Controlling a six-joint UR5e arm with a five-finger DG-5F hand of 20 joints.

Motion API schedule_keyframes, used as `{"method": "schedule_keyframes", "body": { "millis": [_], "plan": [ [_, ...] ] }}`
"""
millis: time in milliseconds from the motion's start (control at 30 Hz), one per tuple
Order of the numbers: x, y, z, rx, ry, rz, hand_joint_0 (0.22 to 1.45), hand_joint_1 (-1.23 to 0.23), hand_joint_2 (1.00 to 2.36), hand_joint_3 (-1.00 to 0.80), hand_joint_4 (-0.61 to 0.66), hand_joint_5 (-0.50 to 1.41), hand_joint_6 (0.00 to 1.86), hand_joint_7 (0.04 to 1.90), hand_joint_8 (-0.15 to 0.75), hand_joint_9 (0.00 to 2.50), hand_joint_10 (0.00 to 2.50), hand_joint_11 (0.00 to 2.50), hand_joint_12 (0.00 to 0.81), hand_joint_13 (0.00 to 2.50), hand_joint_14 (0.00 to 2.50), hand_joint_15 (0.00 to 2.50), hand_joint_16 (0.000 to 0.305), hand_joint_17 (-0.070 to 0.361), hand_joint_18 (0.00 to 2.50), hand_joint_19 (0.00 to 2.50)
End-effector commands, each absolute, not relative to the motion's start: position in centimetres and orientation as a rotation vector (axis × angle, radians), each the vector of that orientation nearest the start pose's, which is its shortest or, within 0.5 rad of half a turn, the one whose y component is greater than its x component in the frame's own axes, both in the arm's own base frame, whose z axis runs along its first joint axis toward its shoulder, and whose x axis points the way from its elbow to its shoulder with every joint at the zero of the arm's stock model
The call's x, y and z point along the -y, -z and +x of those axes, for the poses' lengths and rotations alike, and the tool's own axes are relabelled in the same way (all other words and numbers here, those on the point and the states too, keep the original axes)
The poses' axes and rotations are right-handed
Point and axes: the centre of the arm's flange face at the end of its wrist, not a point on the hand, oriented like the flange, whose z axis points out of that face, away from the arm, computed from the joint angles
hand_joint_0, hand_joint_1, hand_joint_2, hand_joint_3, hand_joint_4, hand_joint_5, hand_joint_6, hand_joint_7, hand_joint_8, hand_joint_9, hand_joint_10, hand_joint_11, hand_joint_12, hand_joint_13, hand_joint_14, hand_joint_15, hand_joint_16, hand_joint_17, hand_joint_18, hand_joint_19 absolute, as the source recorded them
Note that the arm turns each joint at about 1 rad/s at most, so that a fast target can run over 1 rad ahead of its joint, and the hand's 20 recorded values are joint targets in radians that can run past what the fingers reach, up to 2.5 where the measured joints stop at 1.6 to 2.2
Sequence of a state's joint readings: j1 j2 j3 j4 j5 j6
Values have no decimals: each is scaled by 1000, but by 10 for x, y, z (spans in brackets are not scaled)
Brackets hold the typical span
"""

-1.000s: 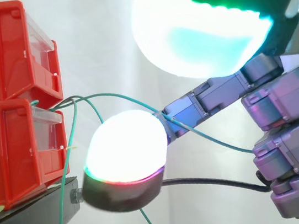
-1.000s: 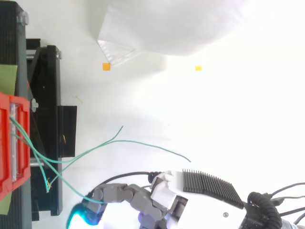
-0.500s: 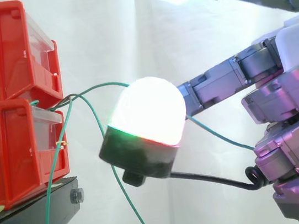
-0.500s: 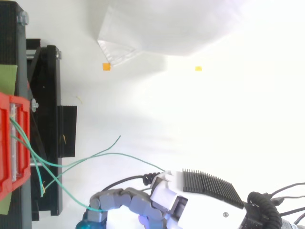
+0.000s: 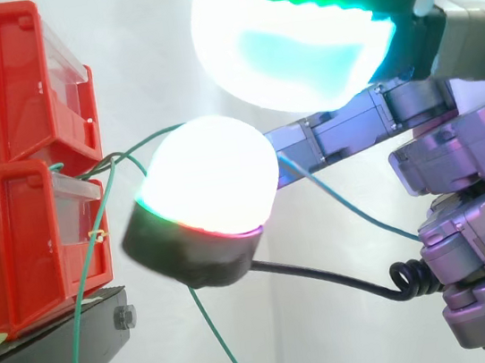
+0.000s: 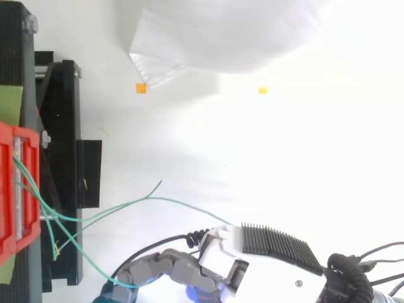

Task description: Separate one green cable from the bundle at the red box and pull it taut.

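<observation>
Thin green cables (image 6: 177, 201) look light, springy and slick, so one would likely slip unless pinched firmly on a free stretch just out from the red box (image 5: 25, 239). They fan loosely from the box front at 9 o'clock, one strand arcing toward 3 o'clock and others drooping toward 6. The robot hand (image 5: 461, 164) reaches in from 3 o'clock among them; whether it grips one cannot be told.
</observation>
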State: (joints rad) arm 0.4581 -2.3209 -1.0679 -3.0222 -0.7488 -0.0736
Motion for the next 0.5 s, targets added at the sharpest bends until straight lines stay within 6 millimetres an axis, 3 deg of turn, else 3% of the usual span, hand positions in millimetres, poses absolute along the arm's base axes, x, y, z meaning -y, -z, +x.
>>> {"method": "schedule_keyframes", "body": {
  "millis": [0, 33, 67, 133, 167, 200, 333, 467],
  "plan": [
    [-136, -270, 741, -1087, -780, 1330, 633, -892, 1012, -357, 162, 24, 562, 1351, 256, 2046, 176, 1986, 342, 1482, 1437, 1397, 51, 114, 1407, 1431],
    [-136, -270, 741, -1087, -780, 1330, 626, -886, 1012, -345, 149, -12, 503, 1357, 259, 1919, 11, 1972, 347, 1468, 1352, 1417, 62, 139, 1468, 1287],
    [-136, -270, 741, -1087, -780, 1330, 621, -879, 1012, -350, 145, -27, 503, 1286, 268, 1853, 3, 1901, 355, 1472, 1302, 1428, 65, 146, 1487, 1237],
    [-135, -270, 741, -1087, -780, 1330, 558, -865, 1006, -421, 182, -111, 504, 953, 306, 1436, 14, 1484, 362, 1468, 500, 1573, 80, 181, 1616, 1091],
    [-136, -270, 741, -1087, -780, 1330, 551, -866, 1005, -431, 182, -119, 503, 926, 308, 1394, 17, 1440, 366, 1472, 377, 1600, 82, 184, 1626, 1076],
    [-136, -270, 741, -1087, -780, 1330, 525, -851, 1002, -473, 160, -155, 503, 842, 310, 1198, 19, 1188, 391, 1391, 7, 1524, 89, 200, 1634, 947],
    [-136, -270, 741, -1087, -780, 1329, 474, -835, 1000, -500, 89, -204, 502, 723, 305, 882, 19, 755, 444, 967, 22, 894, 90, 203, 1351, 848],
    [-135, -271, 742, -1080, -784, 1328, 448, -811, 1000, -500, 77, -220, 502, 696, 304, 824, 15, 665, 452, 876, 21, 753, 91, 205, 1244, 824]
  ]
}}
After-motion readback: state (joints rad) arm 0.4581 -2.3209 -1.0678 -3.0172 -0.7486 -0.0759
